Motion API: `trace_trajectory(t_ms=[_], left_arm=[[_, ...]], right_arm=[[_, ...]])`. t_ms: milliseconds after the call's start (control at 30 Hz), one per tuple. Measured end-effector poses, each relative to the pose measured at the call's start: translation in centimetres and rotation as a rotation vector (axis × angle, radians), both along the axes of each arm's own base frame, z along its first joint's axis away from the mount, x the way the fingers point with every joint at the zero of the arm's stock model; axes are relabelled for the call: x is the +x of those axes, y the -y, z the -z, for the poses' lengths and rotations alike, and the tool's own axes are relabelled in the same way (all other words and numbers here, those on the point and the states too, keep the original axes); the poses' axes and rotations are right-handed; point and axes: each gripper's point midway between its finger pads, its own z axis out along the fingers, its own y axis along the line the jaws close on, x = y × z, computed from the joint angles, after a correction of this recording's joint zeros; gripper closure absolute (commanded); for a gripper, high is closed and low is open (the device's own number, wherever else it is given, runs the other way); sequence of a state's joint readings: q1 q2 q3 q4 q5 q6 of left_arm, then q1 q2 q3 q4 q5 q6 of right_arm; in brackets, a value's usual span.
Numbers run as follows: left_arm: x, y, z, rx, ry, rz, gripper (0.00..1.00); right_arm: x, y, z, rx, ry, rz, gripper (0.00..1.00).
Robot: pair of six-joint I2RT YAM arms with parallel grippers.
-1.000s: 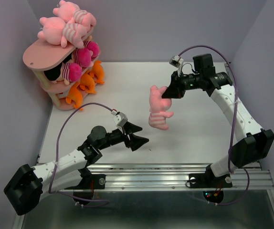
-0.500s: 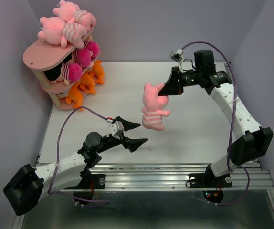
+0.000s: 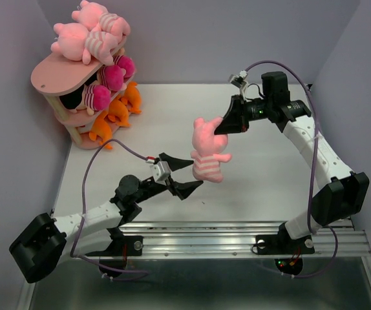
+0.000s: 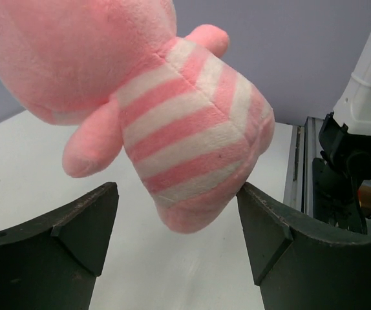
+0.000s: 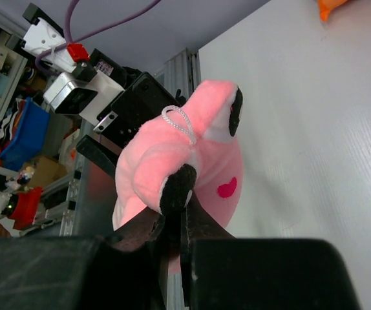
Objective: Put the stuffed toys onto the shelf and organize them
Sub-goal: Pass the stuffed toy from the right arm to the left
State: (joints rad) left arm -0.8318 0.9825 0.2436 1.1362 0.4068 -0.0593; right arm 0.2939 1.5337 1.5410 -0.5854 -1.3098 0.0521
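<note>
The right arm reaches out over the table, well to the right of the shelf [image 3: 59, 74], its forearm level and its right gripper [image 3: 219, 126] pointing toward the shelf side. The fingers are pinched tight on the head of a pink striped toy [image 3: 206, 152], which hangs in the air clear of the table [image 3: 269, 174]. The left arm stretches low from its base, nearer the front edge than the shelf. Its left gripper [image 3: 195, 174] is spread wide, with one finger on each side of the toy's lower body. Whether either finger touches the plush cannot be told.

The toy is light pink with a pink-and-white striped body, a small loop on its head and a heart mark on its cheek.

On the shelf's top board lie other pink animals [image 3: 85, 35]. Magenta-clothed dolls [image 3: 108, 81] sit on the board below, and orange toys [image 3: 111, 116] on the lowest. The table is white, and the walls [image 3: 205, 39] behind the shelf are pale lavender.
</note>
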Motion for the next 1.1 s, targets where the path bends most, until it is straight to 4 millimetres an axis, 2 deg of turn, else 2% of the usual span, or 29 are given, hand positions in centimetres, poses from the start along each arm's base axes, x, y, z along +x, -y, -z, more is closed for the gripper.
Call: trace_trajectory(t_ms=[200, 333, 433, 467, 600, 633, 700, 833, 867, 900, 1033, 1100], left_arm=[[-0.3, -0.2, -1.0, -0.025, 0.018, -0.001, 0.22], [-0.4, 0.1, -0.7, -0.016, 0.003, 0.014, 0.35], [-0.3, 0.8, -0.5, -0.004, -0.011, 0.032, 0.53], [-0.2, 1.0, -0.4, 0.001, -0.018, 0.039, 0.65], [-0.1, 1.6, -0.3, 0.011, -0.032, 0.056, 0.95], [-0.1, 1.7, -0.2, 0.012, -0.038, 0.062, 1.00], [-0.3, 1.7, -0.1, 0.016, -0.043, 0.069, 1.00], [-0.5, 1.4, 0.0, 0.030, -0.059, 0.066, 1.00], [-0.6, 1.3, -0.1, 0.031, -0.059, 0.065, 1.00], [-0.6, 1.1, -0.1, 0.040, -0.066, 0.058, 1.00], [-0.2, 0.4, -0.1, 0.091, -0.100, 0.014, 1.00], [0.3, 0.0, -0.8, 0.112, -0.111, -0.029, 1.00]], right_arm=[[-0.2, 0.1, 0.2, 0.002, 0.002, -0.003, 0.99], [-0.2, 0.0, 0.2, 0.004, 0.005, -0.004, 0.99], [-0.2, 0.0, 0.1, 0.004, 0.007, -0.004, 0.99], [-0.2, 0.0, 0.1, 0.004, 0.009, -0.004, 0.99], [-0.1, 0.1, 0.5, 0.000, 0.004, 0.000, 0.98], [-0.2, 0.1, 0.8, -0.004, 0.000, 0.003, 0.96], [-0.2, 0.2, 1.2, -0.013, -0.004, 0.014, 0.91], [0.3, 0.3, 1.8, -0.038, 0.011, 0.047, 0.46], [0.5, 0.3, 1.9, -0.049, 0.021, 0.065, 0.21], [0.8, 0.4, 2.0, -0.061, 0.032, 0.085, 0.01], [2.3, 1.0, 2.2, -0.117, 0.133, 0.179, 0.00], [3.4, 1.7, 2.2, -0.160, 0.200, 0.250, 0.00]])
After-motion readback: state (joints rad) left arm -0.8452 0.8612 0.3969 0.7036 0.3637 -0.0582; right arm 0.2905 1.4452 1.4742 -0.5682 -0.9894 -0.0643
